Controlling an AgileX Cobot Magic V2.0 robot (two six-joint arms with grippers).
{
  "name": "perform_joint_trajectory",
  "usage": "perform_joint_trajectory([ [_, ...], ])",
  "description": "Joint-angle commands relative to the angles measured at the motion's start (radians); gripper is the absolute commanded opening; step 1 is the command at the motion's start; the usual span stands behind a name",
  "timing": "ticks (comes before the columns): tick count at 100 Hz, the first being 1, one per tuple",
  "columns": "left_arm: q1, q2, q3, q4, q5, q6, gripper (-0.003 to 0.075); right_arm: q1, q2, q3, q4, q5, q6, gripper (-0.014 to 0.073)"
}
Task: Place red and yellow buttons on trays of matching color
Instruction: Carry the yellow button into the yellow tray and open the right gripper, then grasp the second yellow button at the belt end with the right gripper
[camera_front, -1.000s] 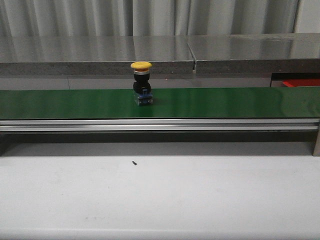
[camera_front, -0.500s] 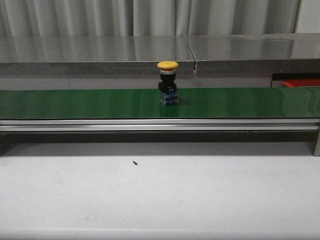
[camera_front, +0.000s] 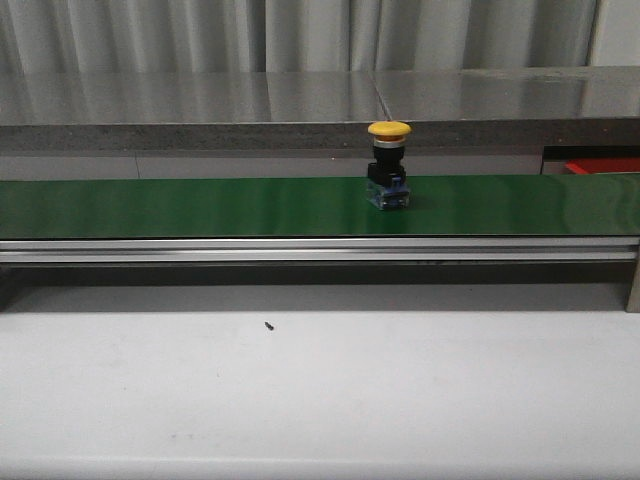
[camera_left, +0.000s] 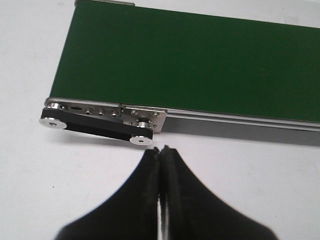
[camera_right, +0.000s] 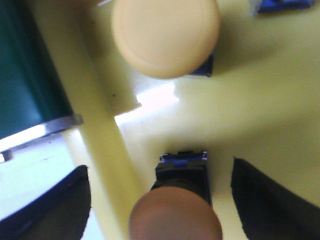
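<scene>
A yellow button (camera_front: 389, 165) with a black and blue base stands upright on the green conveyor belt (camera_front: 200, 205), right of the middle. A slice of the red tray (camera_front: 603, 165) shows at the far right behind the belt. Neither gripper shows in the front view. My left gripper (camera_left: 161, 149) is shut and empty, over the white table near the belt's end (camera_left: 102, 116). My right gripper (camera_right: 159, 167) is open over the yellow tray (camera_right: 260, 100). A button (camera_right: 176, 215) with a shaded orange-brown cap stands between its spread fingers, untouched. Another yellow button (camera_right: 165, 35) stands further in the tray.
A grey steel counter (camera_front: 320, 100) runs behind the belt, and a white table (camera_front: 320, 400) lies in front with a small dark speck (camera_front: 269, 325). The yellow tray's wall (camera_right: 95, 130) lies beside the belt's end roller (camera_right: 30, 85). A third blue base (camera_right: 280, 5) shows at the tray's edge.
The yellow button on the belt has travelled to the right, from left of the middle to right of it. Nothing else in the front view has moved.
</scene>
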Motion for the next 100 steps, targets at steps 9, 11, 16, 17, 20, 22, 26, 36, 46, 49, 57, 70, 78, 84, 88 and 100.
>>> perform_joint_trajectory([
  [9, -0.008, -0.016, -0.028, -0.015, -0.059, -0.003, -0.0019, 0.002, -0.152, -0.065, 0.007, 0.024, -0.011, 0.0634],
  [11, -0.008, -0.016, -0.028, -0.015, -0.059, -0.003, -0.0019, 0.006, -0.168, -0.069, 0.007, 0.028, -0.013, 0.0634],
  [16, -0.008, -0.016, -0.028, -0.015, -0.059, -0.003, -0.0019, 0.025, -0.201, -0.078, 0.007, 0.038, -0.03, 0.0634],
  [17, -0.008, -0.016, -0.028, -0.015, -0.059, -0.003, -0.0019, 0.033, -0.205, -0.08, 0.007, 0.04, -0.037, 0.0634],
  [20, -0.008, -0.016, -0.028, -0.015, -0.059, -0.003, -0.0019, 0.053, -0.226, -0.084, 0.01, 0.041, -0.054, 0.0634],
  [22, -0.008, -0.016, -0.028, -0.015, -0.059, -0.003, -0.0019, 0.073, -0.234, -0.087, 0.012, 0.042, -0.066, 0.0634],
  [26, -0.008, -0.016, -0.028, -0.015, -0.059, -0.003, -0.0019, 0.109, -0.244, -0.095, 0.016, 0.044, -0.099, 0.0634],
  [36, -0.008, -0.016, -0.028, -0.015, -0.059, -0.003, -0.0019, 0.237, -0.246, -0.115, 0.03, 0.04, -0.166, 0.0634],
  [46, -0.008, -0.016, -0.028, -0.017, -0.059, -0.003, -0.0019, 0.351, -0.226, -0.141, 0.033, 0.025, -0.187, 0.0634],
  [49, -0.008, -0.016, -0.028, -0.017, -0.059, -0.003, -0.0019, 0.38, -0.216, -0.151, 0.033, 0.021, -0.187, 0.0634],
  [57, -0.008, -0.016, -0.028, -0.017, -0.059, -0.003, -0.0019, 0.447, -0.171, -0.197, 0.033, 0.02, -0.187, 0.0634],
  [70, -0.008, -0.016, -0.028, -0.017, -0.059, -0.003, -0.0019, 0.513, -0.086, -0.287, 0.038, 0.04, -0.186, 0.0634],
  [78, -0.008, -0.016, -0.028, -0.017, -0.059, -0.003, -0.0019, 0.539, -0.032, -0.351, 0.046, 0.07, -0.185, 0.0634],
  [84, -0.008, -0.016, -0.028, -0.017, -0.059, -0.003, -0.0019, 0.55, 0.002, -0.382, 0.049, 0.082, -0.181, 0.0634],
  [88, -0.008, -0.016, -0.028, -0.017, -0.059, -0.003, -0.0019, 0.557, 0.026, -0.406, 0.049, 0.086, -0.176, 0.0634],
  [100, -0.008, -0.016, -0.028, -0.017, -0.057, -0.003, -0.0019, 0.561, 0.085, -0.46, 0.052, 0.088, -0.166, 0.0634],
])
